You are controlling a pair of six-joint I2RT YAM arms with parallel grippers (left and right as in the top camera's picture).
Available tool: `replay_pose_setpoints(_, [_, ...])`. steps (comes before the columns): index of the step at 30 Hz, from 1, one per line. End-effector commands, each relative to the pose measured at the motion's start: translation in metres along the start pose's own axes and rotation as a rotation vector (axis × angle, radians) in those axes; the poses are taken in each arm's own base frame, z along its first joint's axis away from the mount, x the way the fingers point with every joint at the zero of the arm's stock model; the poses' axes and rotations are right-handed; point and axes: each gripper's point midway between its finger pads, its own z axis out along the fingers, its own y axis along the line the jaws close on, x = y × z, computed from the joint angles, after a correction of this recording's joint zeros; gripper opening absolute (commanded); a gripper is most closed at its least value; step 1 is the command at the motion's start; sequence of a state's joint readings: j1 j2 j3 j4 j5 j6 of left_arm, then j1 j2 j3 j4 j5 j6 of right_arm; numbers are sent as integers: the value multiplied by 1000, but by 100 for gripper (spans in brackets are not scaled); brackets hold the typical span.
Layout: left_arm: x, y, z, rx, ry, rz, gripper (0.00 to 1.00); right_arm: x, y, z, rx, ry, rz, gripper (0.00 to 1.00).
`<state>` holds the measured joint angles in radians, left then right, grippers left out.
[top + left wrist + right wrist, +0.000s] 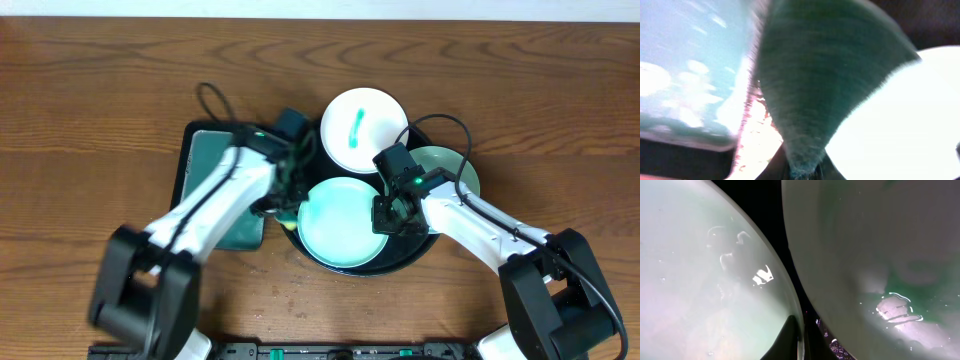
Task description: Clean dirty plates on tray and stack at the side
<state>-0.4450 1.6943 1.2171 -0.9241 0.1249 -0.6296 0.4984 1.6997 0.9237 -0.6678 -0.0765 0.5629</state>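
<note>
The round black tray (415, 257) holds three plates. The far plate (362, 128) is white with a teal smear. The right plate (450, 168) is greenish. The front plate (342, 222) is covered in pale teal. My right gripper (393, 214) is shut on the front plate's right rim; the right wrist view shows a finger (799, 336) on that rim (700, 280), with the right plate (880, 255) beside it. My left gripper (283, 200) is at the front plate's left edge, shut on a yellow sponge whose dark green scouring pad fills the left wrist view next to a bright white plate (905, 125).
A smaller rectangular black tray (200, 135) with teal-green contents lies left of the round tray, partly under my left arm. Cables loop above both wrists. Brown wooden table (90, 110) surrounds everything.
</note>
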Motion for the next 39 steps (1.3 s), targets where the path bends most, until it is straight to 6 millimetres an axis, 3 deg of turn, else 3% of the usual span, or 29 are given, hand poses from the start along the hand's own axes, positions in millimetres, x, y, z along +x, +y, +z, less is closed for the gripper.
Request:
replay_pose_setpoints(1, [-16, 17, -32, 6, -120, -18, 7, 3, -25, 11, 116, 4, 5, 1])
replay_pose_setpoints(4, [-36, 47, -54, -33, -222, -70, 7, -1, -22, 12, 106, -10, -38, 2])
replay_pose_setpoints(5, [-44, 62, -58, -67, -252, -93, 8, -3, -21, 12, 101, -17, -47, 6])
replay_pose_setpoints(7, [-51, 78, -58, -105, -265, -108, 7, -5, -20, 12, 95, -26, -48, 18])
replay_pose_setpoints(10, [-53, 103, -43, -154, -224, -121, 7, -10, -17, 12, 83, -47, -48, 18])
replay_pose_setpoints(15, [-50, 122, -8, -195, -157, -134, 9, -12, -15, 12, 78, -56, -32, 1])
replay_pose_setpoints(18, [-47, 125, -3, -195, -124, -136, 21, -9, -13, 10, 63, -42, -11, 1])
replay_pose_setpoints(20, [-45, 121, -7, -168, -118, -126, 34, -10, -8, 3, 41, -42, -33, 1])
replay_pose_setpoints(21, [-44, 119, -14, -154, -123, -126, 45, -14, -5, -8, 36, -55, -56, 1])
replay_pose_setpoints(29, [-40, 112, -84, -67, -281, -125, 76, -59, 30, -105, -30, -224, -204, 1])
replay_pose_setpoints(34, [-25, 114, -130, -2, -417, -124, 80, -93, 65, -158, -92, -381, -252, 1])
replay_pose_setpoints(39, [-6, 118, -163, 49, -519, -123, 80, -118, 124, -185, -218, -567, -327, 1])
